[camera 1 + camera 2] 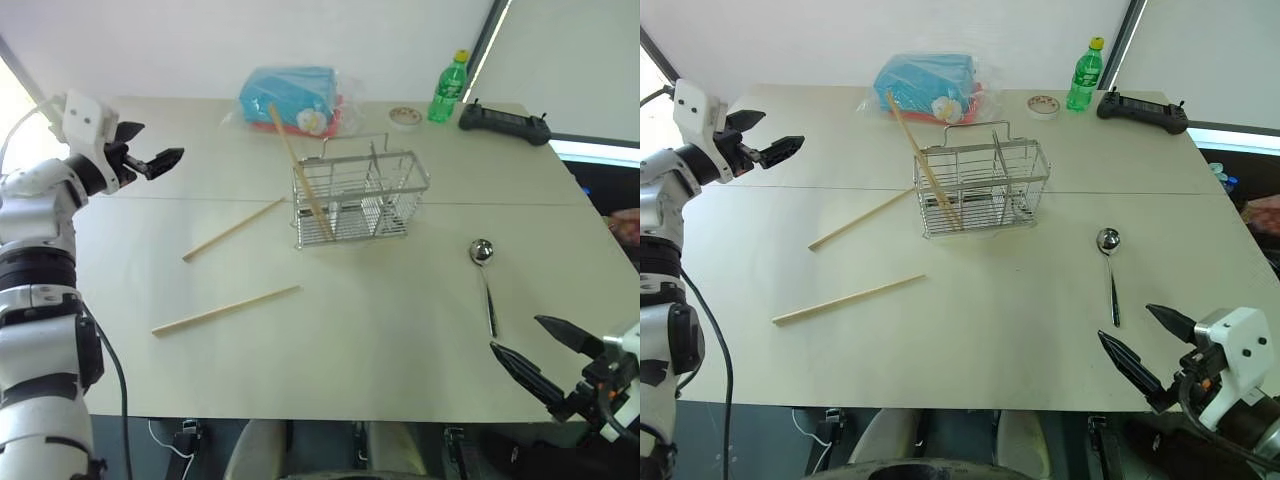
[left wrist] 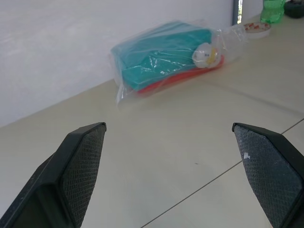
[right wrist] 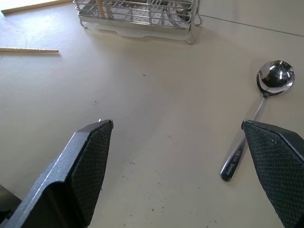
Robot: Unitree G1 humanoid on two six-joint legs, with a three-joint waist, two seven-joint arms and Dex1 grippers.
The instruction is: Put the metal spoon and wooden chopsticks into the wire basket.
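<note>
The wire basket [image 1: 360,198] stands mid-table with one wooden chopstick [image 1: 299,170] leaning upright in its left compartment. Two more chopsticks lie flat on the table, one [image 1: 233,229] just left of the basket and one [image 1: 225,310] nearer the front. The metal spoon [image 1: 485,282] lies to the right of the basket, bowl pointing away from me, and shows again as the spoon [image 3: 259,112] in the right wrist view. My left gripper [image 1: 152,148] hovers open and empty above the table's far left. My right gripper [image 1: 545,352] is open and empty at the front right, just short of the spoon's handle.
A blue packet in clear plastic [image 1: 290,98] lies behind the basket. A green bottle [image 1: 449,88], a small round tin [image 1: 405,116] and a black controller [image 1: 504,122] sit along the far right edge. The table's front edge [image 1: 330,417] is close to me.
</note>
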